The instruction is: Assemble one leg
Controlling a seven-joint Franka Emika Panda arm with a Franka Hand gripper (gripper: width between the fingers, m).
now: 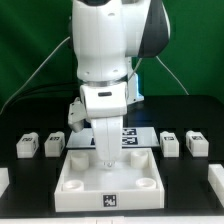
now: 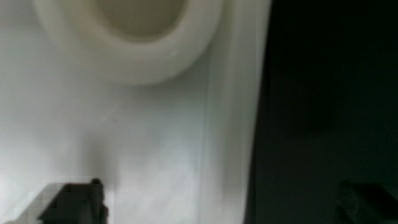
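Four small white legs with black-and-white markers lie on the black table: two at the exterior view's left (image 1: 27, 146) (image 1: 55, 143) and two at its right (image 1: 170, 143) (image 1: 195, 144). None is held. My gripper (image 1: 103, 153) is low over the far side of the large white tray-like piece (image 1: 110, 185). In the wrist view the gripper (image 2: 217, 206) is open; one dark fingertip (image 2: 71, 205) is over the tray's white surface (image 2: 160, 130), the other (image 2: 366, 205) over the dark table. A round corner socket (image 2: 134, 30) shows close by. No leg shows in the wrist view.
The marker board (image 1: 128, 134) lies behind the tray, partly hidden by the arm. White blocks sit at the table's near edges at the exterior view's left (image 1: 4, 180) and right (image 1: 215, 178). A green wall stands behind.
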